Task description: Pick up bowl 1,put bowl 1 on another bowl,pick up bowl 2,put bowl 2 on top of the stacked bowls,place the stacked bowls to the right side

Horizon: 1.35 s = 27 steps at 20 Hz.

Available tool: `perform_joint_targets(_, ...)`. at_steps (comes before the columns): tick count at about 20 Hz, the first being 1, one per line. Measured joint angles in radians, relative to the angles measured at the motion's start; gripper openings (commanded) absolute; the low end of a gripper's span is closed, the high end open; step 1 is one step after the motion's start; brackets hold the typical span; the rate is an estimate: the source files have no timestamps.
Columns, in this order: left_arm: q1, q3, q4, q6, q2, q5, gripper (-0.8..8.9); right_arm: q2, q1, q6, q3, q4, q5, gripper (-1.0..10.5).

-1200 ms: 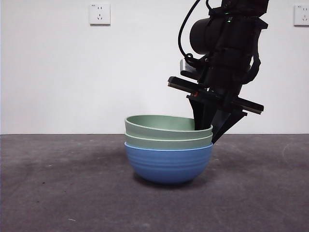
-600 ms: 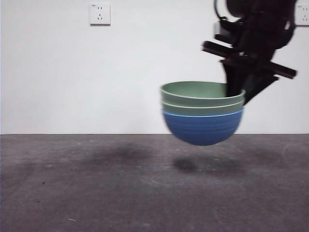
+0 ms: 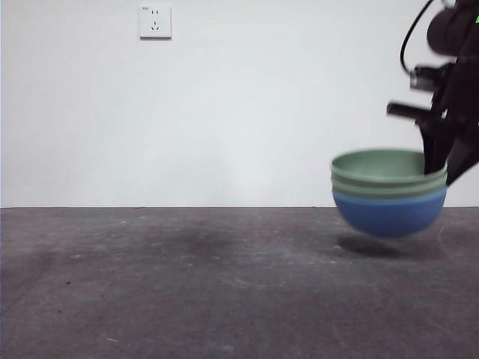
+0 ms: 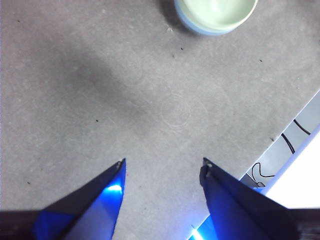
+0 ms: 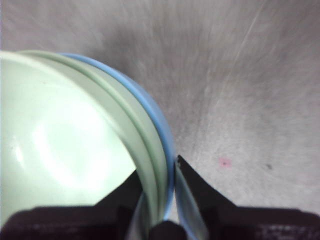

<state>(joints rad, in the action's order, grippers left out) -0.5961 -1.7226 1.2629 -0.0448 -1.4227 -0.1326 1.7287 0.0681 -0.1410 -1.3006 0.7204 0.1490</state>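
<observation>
The stacked bowls (image 3: 389,191), two pale green ones nested in the blue bowl (image 3: 389,214), hang just above the table at the right of the front view. My right gripper (image 3: 441,166) is shut on the stack's right rim, one jaw inside and one outside. The right wrist view shows the green inside (image 5: 65,145) and the blue rim (image 5: 162,135) pinched at the right gripper (image 5: 159,192). My left gripper (image 4: 164,165) stands open over bare table, with the stacked bowls (image 4: 216,14) far ahead of it.
The dark grey table (image 3: 187,284) runs under everything. A white wall with a socket (image 3: 155,21) stands behind. In the left wrist view the table's edge (image 4: 295,132) and cables (image 4: 265,172) lie beside the left gripper.
The right gripper lifted the whole stack off the table, carried it to the right, and has now lowered it close to the table.
</observation>
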Motion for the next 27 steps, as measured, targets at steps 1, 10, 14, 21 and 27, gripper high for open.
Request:
perform_joint_targets(1,0.000,0.000,0.000,0.000,0.000,0.000,2.52,0.019,0.000,0.001,0.000,-0.007,0.000,-0.1)
perform_joint_targets(10,0.000,0.000,0.018,0.000,0.000,0.000,2.52,0.075,-0.009,0.003,-0.005,-0.035,0.012,0.9)
perform_joint_targets(14,0.000,0.000,0.018,0.000,0.000,0.000,2.52,0.092,-0.006,0.008,-0.004,-0.032,0.008,2.3)
perform_joint_targets(21,0.000,0.000,0.018,0.000,0.000,0.000,2.52,0.063,-0.011,0.033,-0.003,-0.031,0.008,2.3)
perform_joint_targets(27,0.000,0.000,0.005,0.000,0.000,0.000,2.52,-0.207,-0.046,0.049,-0.003,0.095,0.007,2.3)
